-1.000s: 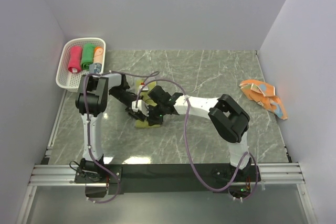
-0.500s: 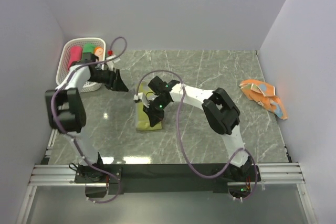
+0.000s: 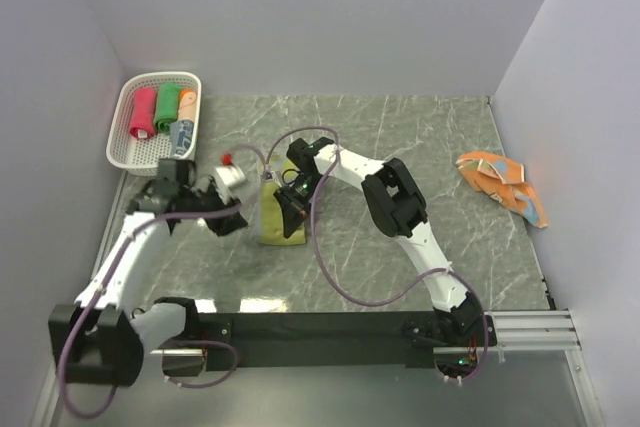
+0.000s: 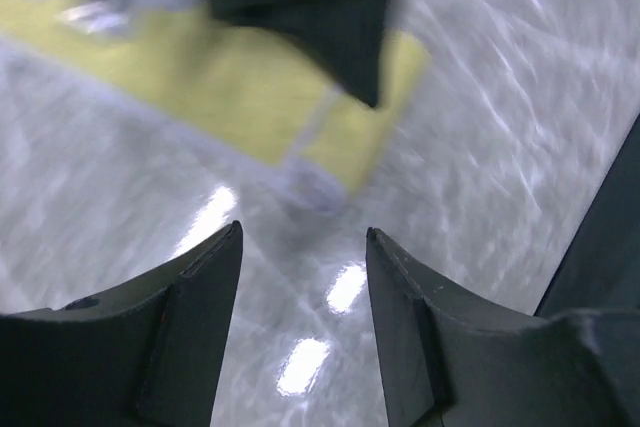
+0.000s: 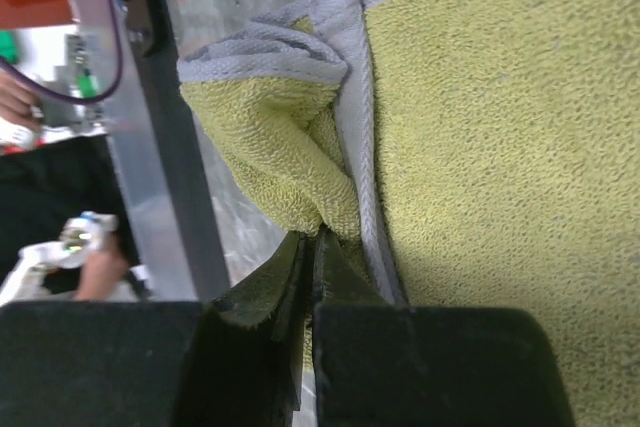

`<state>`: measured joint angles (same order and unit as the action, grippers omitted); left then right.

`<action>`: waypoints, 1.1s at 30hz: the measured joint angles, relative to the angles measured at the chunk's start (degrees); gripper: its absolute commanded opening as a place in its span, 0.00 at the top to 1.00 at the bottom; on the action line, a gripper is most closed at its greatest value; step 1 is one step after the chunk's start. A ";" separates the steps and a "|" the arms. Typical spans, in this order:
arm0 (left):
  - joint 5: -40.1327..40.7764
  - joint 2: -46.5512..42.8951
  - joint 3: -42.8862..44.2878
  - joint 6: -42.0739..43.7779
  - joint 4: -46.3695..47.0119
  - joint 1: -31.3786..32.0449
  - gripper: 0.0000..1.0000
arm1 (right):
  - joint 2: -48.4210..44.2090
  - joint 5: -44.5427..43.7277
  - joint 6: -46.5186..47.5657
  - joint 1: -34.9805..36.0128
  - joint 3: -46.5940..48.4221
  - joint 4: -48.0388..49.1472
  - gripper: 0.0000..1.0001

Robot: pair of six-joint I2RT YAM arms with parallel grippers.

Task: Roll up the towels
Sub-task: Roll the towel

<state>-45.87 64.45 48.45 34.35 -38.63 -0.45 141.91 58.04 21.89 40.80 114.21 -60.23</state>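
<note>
A yellow towel [image 3: 270, 229] lies flat on the marble table, its grey-edged corner folded up [image 5: 290, 137]. My right gripper [image 5: 315, 242] is shut on that folded edge, over the towel's right side [image 3: 292, 209]. My left gripper [image 3: 234, 218] hovers just left of the towel, open with only bare table between its fingers [image 4: 303, 247]; the towel [image 4: 250, 97] lies ahead of it. A crumpled orange towel with light-blue marks [image 3: 502, 183] lies at the far right. Pink-red [image 3: 143, 113], green [image 3: 166, 105], orange [image 3: 188, 99] and grey-blue [image 3: 181, 133] rolls sit in the basket.
The white perforated basket [image 3: 122, 147] stands at the back left corner against the wall. Purple cables loop from both arms over the table near the yellow towel. Walls close in the table on the left, back and right.
My left arm has swung from beside the basket up over the table left of the yellow towel, its jaws spreading. The right gripper has stayed shut on the towel's edge.
</note>
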 measured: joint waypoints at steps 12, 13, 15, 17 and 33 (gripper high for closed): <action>18.71 -0.46 -10.43 8.61 12.31 32.68 0.41 | 2.62 2.56 -6.08 -0.90 2.01 -1.64 1.00; 19.85 0.90 -10.67 9.09 13.62 33.53 0.41 | 2.62 2.67 -6.45 -0.94 1.81 -1.38 1.00; 21.99 3.69 -11.26 9.84 16.00 34.71 0.43 | 2.62 2.93 -7.23 -1.11 1.51 -1.05 1.00; 23.78 6.47 -11.52 10.16 17.68 35.39 0.51 | 2.62 3.04 -7.65 -1.22 1.49 -0.92 1.00; 23.02 19.10 -5.66 10.54 15.91 33.05 0.94 | -1.97 4.59 -12.28 -4.96 -6.88 5.18 0.65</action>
<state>-22.85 83.55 42.78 44.88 -22.72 32.60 139.94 62.63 9.61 35.83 107.33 -55.05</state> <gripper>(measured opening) 0.112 0.304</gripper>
